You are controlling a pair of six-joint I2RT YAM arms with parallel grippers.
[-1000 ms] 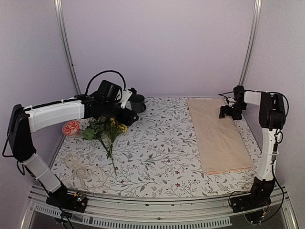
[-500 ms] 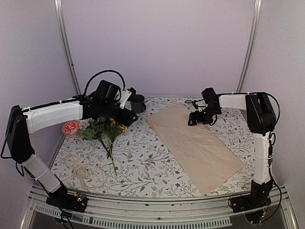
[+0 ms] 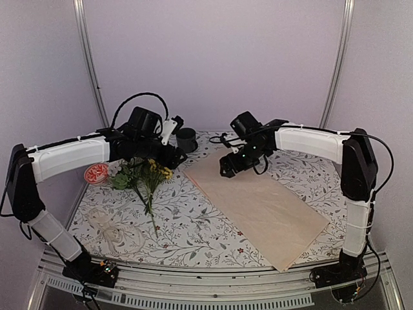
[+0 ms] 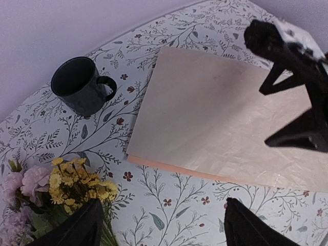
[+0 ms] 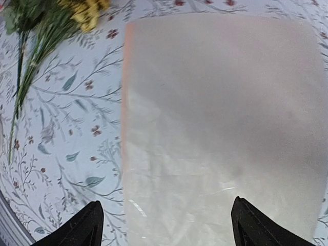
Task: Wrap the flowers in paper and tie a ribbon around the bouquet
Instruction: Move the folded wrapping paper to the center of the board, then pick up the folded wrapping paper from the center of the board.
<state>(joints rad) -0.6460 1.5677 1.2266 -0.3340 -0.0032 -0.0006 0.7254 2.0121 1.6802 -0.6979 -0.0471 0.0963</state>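
- The right gripper (image 3: 227,169) is standing wide open and holding nothing. It is hanging over the far end of the paper (image 3: 264,206), out past the middle of the worktop (image 3: 206,226). Its tips are not touching the sheet.
- In its own wrist view the two fingers (image 5: 84,228) are showing well apart, with only the paper (image 5: 220,118) lying flat beneath them.
- The paper is lying cream face up, with a thin peach edge showing. It is running slantwise from the middle of the worktop to the near right corner.
- The left gripper (image 3: 173,156) is also gaping wide with nothing in it. It is hovering above the flowers (image 3: 145,174) near the far left of the worktop.
- The flowers are lying loose with their heads toward the far edge and their stems pointing at the near edge, apart from the paper.
- A dark mug (image 3: 187,139) is standing upright at the far edge, just beyond the left gripper.
- The ribbon (image 3: 113,232) is lying heaped by the near left corner.
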